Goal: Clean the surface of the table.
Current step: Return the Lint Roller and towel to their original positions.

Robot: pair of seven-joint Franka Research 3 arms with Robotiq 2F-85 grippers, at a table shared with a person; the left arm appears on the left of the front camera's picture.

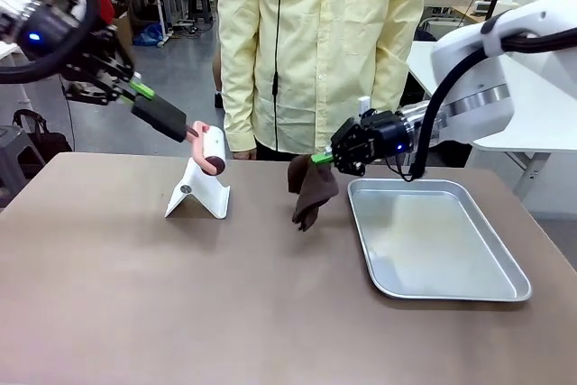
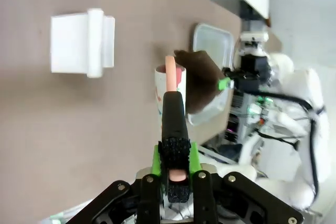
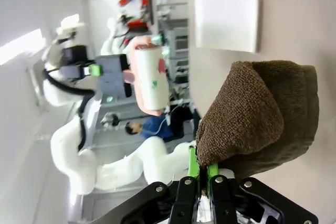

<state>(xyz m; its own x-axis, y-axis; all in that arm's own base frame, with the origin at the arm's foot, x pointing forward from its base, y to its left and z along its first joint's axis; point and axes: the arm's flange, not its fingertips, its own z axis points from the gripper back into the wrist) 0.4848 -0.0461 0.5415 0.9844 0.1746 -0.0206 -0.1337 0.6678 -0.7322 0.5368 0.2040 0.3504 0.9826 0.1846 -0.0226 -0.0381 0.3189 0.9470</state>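
Observation:
The taupe table (image 1: 180, 295) spreads across the front view. My left gripper (image 1: 135, 89) is shut on the black handle of a lint roller (image 1: 213, 149), whose white roll on a pink frame hangs just above a white stand (image 1: 198, 191). In the left wrist view the left gripper (image 2: 176, 169) clamps the handle, and the lint roller (image 2: 170, 90) points away over the table. My right gripper (image 1: 326, 158) is shut on a dark brown cloth (image 1: 311, 191) that dangles with its tip near the tabletop. The right gripper (image 3: 202, 169) pinches the cloth (image 3: 257, 114) at its edge.
A shiny metal tray (image 1: 433, 236) lies on the table's right half, close beside the hanging cloth. A person in a pale yellow shirt (image 1: 315, 42) stands at the far edge, between the arms. White-topped tables stand behind on the right.

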